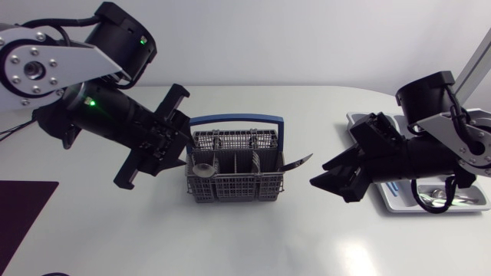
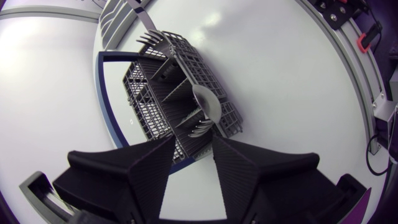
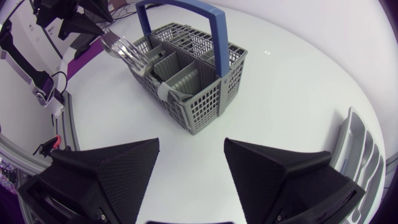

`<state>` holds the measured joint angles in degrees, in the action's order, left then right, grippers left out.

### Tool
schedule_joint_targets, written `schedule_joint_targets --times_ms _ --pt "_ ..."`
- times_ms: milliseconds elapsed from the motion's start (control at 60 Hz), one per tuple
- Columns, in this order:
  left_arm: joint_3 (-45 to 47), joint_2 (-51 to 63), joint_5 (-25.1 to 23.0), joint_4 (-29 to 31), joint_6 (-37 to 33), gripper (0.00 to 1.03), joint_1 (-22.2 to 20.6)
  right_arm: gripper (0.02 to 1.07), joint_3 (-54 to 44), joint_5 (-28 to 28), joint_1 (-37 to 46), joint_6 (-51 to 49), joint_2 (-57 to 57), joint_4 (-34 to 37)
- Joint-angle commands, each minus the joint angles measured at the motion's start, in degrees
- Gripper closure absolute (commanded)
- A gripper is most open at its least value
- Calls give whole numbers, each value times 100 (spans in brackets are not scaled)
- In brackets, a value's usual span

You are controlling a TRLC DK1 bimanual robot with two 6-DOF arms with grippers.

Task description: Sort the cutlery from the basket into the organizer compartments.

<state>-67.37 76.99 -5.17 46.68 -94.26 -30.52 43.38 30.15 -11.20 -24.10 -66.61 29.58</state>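
**Head view:** the basket (image 1: 234,165) was found at table centre. The left gripper (image 1: 175,142) was close at its nine o'clock and the right gripper (image 1: 331,180) stood off at its three o'clock — both were spread apart and empty. A spoon (image 1: 203,169) was seen inside, and a jutting piece (image 1: 298,162) over the three o'clock wall. The organizer (image 1: 399,201) lay beyond at three o'clock, half covered by the right arm. Several shiny items (image 1: 436,199) appeared to be lodged there. Sorting was judged barely begun.

**Left wrist view:** fork tines (image 2: 199,129), unseen from above, were disclosed in the basket end nearest the spread fingers. Contact could not be determined.

**Right wrist view:** the basket was placed well ahead of the parted fingers. The organizer (image 3: 359,146) was shown beside the gripper — its contents were not.
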Motion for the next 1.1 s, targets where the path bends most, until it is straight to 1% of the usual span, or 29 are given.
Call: schedule_joint_targets --times_ms 0,100,233,317,417,467,583,700,733,1083 --pt "-285 220 69 79 -365 60 -50 30 -110 -18 -40 -130 -133 -49" --pt "-311 343 157 79 -541 60 -94 30 -75 -18 -40 -165 -195 -58" --pt "-311 457 157 70 -708 60 -173 30 -66 -18 -40 -218 -256 -76" --pt "-311 492 183 43 -743 61 -226 24 -75 -18 -40 -227 -282 -102" --pt "-267 545 271 8 -787 61 -288 24 -84 -18 -31 -253 -291 -102" --pt "-224 571 385 -36 -840 70 -331 24 -92 -18 -22 -262 -291 -102" --pt "-215 598 499 -45 -910 82 -340 24 -119 -18 13 -297 -282 -102" --pt "-241 633 605 -36 -945 97 -358 21 -154 -18 13 -306 -282 -111" --pt "-250 642 614 -36 -954 99 -367 21 -163 -18 13 -306 -274 -111" --pt "-478 747 649 122 -936 100 -358 19 -215 -18 22 -324 -282 -119"
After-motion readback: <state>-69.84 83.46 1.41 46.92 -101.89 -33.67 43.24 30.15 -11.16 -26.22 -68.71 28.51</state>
